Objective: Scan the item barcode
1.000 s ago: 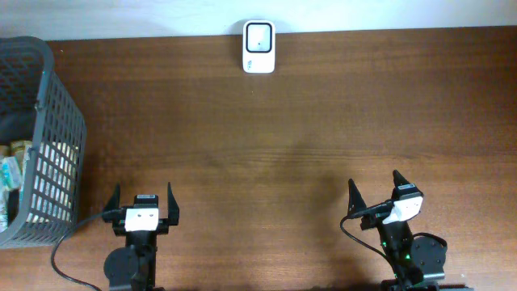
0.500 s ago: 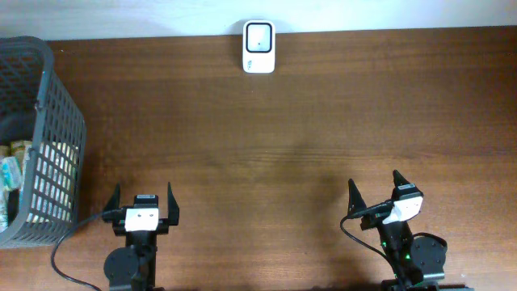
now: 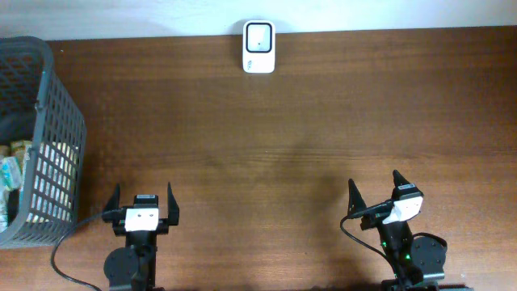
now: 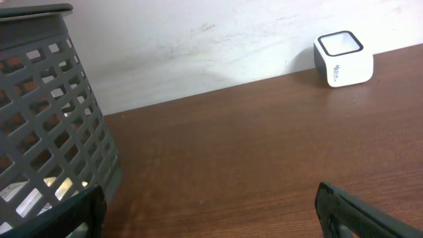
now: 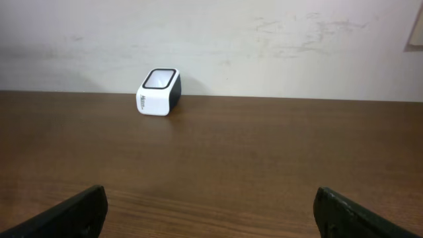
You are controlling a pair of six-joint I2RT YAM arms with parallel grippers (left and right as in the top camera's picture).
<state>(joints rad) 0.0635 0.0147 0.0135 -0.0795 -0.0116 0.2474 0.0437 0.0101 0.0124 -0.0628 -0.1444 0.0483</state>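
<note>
A white barcode scanner (image 3: 259, 36) with a dark-framed window stands at the table's far edge, centre; it also shows as the scanner (image 4: 343, 58) in the left wrist view and the scanner (image 5: 159, 92) in the right wrist view. Packaged items (image 3: 12, 174) lie inside the grey basket (image 3: 50, 113) at the left; no barcode is readable. My left gripper (image 3: 143, 200) is open and empty near the front edge, just right of the basket. My right gripper (image 3: 376, 192) is open and empty at the front right. Both are far from the scanner.
The basket's slatted wall (image 4: 46, 112) rises close to the left gripper's left finger. A pale wall (image 5: 218, 39) runs behind the wooden table (image 3: 275, 137). Black cables (image 3: 69, 242) trail from both grippers at the front edge.
</note>
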